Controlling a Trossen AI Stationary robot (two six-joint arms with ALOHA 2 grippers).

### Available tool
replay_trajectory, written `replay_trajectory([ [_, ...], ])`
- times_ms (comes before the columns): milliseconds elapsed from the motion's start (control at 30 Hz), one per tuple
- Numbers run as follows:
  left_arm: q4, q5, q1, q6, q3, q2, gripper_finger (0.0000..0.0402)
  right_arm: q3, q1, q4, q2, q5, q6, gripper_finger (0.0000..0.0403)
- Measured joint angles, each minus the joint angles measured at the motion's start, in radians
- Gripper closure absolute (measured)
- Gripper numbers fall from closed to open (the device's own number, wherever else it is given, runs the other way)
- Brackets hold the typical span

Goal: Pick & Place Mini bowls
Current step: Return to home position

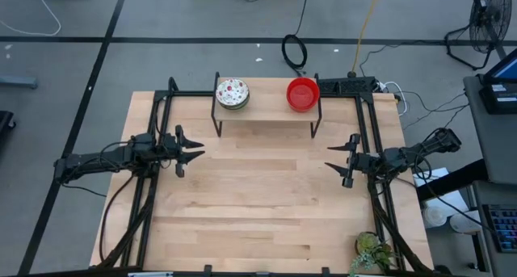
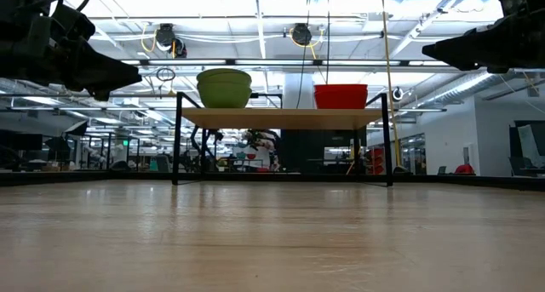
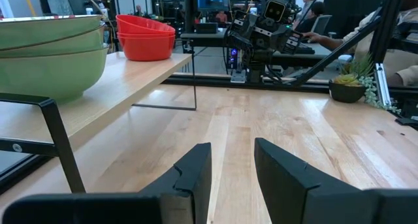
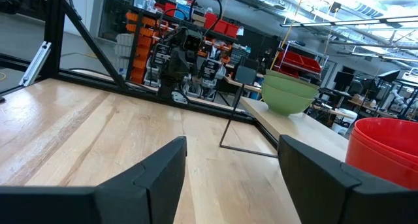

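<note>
mini bowls (image 2: 224, 88) stand upright, mouths up, nested in two stacks whose long axes run vertical, on the shelf (image 1: 266, 115) at the far side of the worktop (image 1: 258, 212). the speckled stack (image 1: 233, 93) is white with red flecks inside and green outside. the red stack (image 1: 303, 94) is glossy all over. the speckled stack lies nearer the left jaws and the red stack nearer the right jaws, each well apart from them. both pairs of jaws hang spread above the worktop, tips facing each other.
</note>
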Motion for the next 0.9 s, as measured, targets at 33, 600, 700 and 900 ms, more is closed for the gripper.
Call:
replay_trajectory([
  [33,0.0,0.0,0.0,0.0,0.0,0.0,0.0282,0.0,0.0,0.0,0.0,0.0,0.0,0.0176],
  [600,0.0,0.0,0.0,0.0,0.0,0.0,0.0282,0.0,0.0,0.0,0.0,0.0,0.0,0.0174],
  [700,0.0,0.0,0.0,0.0,0.0,0.0,0.0282,0.0,0.0,0.0,0.0,0.0,0.0,0.0176],
  [900,0.0,0.0,0.0,0.0,0.0,0.0,0.0282,0.0,0.0,0.0,0.0,0.0,0.0,0.0174],
])
